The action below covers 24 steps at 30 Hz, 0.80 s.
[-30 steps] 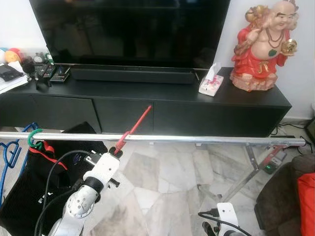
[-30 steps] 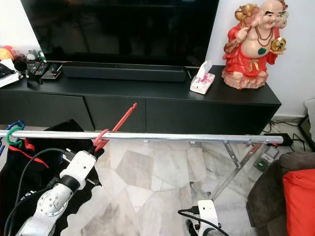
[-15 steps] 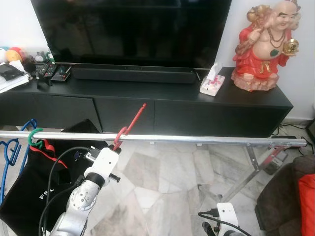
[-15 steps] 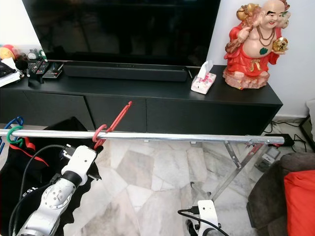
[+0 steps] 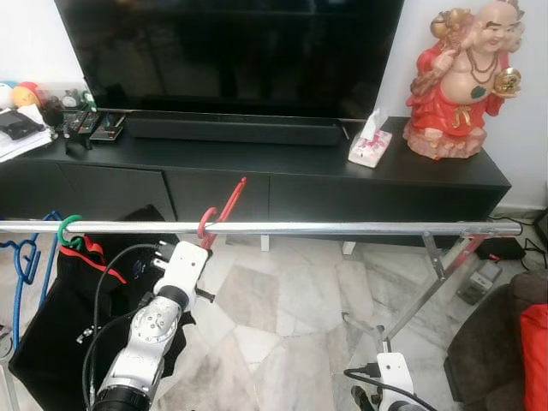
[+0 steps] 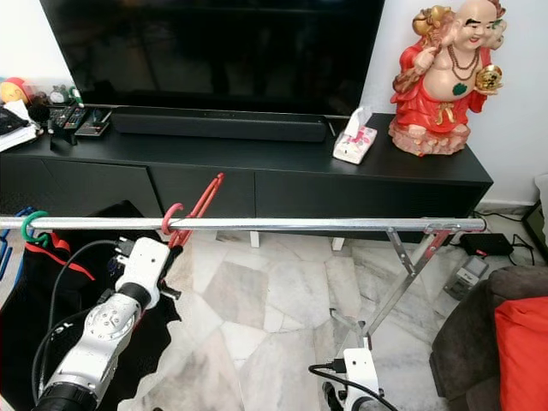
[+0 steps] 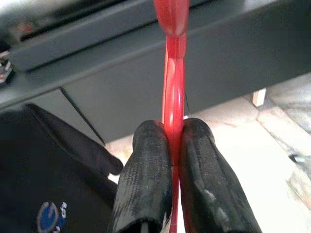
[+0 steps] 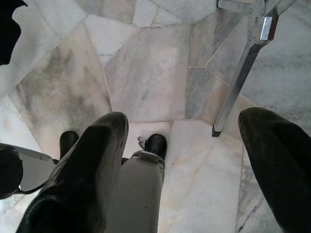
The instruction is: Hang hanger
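Left eye view: a silver rail [image 5: 342,229] runs across in front of a black TV cabinet [image 5: 360,184]. The red hanger [image 5: 224,208] has its hook looped over the rail, left of centre, with its body slanting up and away towards the cabinet. The left gripper [image 5: 203,244] sits just below the rail, at the hanger's lower end. A green hook [image 5: 65,229] and blue hangers [image 5: 24,257] sit at the rail's left end, above a black garment [image 5: 51,334].

Right eye view: same layout; the right arm [image 6: 360,377] hangs low over the marble floor [image 6: 274,300].

Left wrist view: the two black fingers [image 7: 146,189] are pressed together on the red hanger, pinching its thin edge between them.

Right wrist view: the right gripper [image 8: 194,165] is spread wide over the floor, gripping nothing, near the rack's leg [image 8: 238,77].
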### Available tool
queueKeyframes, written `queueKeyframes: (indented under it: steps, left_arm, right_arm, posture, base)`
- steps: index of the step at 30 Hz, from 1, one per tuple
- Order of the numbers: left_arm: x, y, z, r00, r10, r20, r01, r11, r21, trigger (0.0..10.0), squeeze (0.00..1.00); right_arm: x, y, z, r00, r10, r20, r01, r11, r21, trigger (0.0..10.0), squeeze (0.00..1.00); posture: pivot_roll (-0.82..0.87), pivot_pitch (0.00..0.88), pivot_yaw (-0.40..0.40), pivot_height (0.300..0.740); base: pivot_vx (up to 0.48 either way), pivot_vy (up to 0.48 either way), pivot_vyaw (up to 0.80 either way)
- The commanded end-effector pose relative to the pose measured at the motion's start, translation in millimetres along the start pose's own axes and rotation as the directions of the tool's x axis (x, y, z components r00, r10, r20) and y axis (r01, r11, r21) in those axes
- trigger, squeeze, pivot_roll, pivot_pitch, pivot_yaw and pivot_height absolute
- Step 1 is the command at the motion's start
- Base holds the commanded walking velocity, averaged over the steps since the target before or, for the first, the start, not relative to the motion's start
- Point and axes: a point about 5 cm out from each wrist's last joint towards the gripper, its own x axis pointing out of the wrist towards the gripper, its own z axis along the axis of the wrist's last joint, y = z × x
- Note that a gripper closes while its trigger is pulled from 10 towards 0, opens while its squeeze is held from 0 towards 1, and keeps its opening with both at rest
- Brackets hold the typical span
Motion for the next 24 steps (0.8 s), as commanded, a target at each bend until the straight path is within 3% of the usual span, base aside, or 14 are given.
queueKeyframes:
  steps: [1,2,15,24]
  left_arm:
    - [-2.1,1.9,0,1.000,-0.017,-0.008,0.017,1.000,0.009,10.0,0.62]
    - [-4.4,1.6,-2,1.000,-0.026,-0.017,0.026,1.000,0.005,10.0,1.00]
    - [-10.1,4.2,0,0.999,-0.034,-0.002,0.034,0.999,-0.008,10.0,1.00]
    - [-14.3,6.2,12,0.997,-0.004,0.083,0.008,0.999,-0.050,10.0,1.00]
  right_arm:
    - [0.0,0.7,-1,1.000,0.000,-0.002,0.000,1.000,0.010,10.0,0.00]
    - [0.0,0.7,-1,1.000,0.001,-0.003,-0.001,1.000,0.009,10.0,0.00]
    - [0.0,0.4,-1,1.000,0.002,-0.003,-0.002,1.000,0.007,10.0,0.00]
    - [0.0,0.4,-1,1.000,0.003,-0.002,-0.003,1.000,0.004,10.0,0.00]
  posture:
    - [0.01,0.000,-0.008,0.716]
    - [0.02,0.000,-0.010,0.716]
    - [0.02,0.000,-0.011,0.716]
    - [0.02,0.000,-0.011,0.716]
  base:
    - [0.000,0.000,0.00]
    - [0.000,0.000,0.00]
    - [0.000,0.000,0.00]
    - [0.000,0.000,0.00]
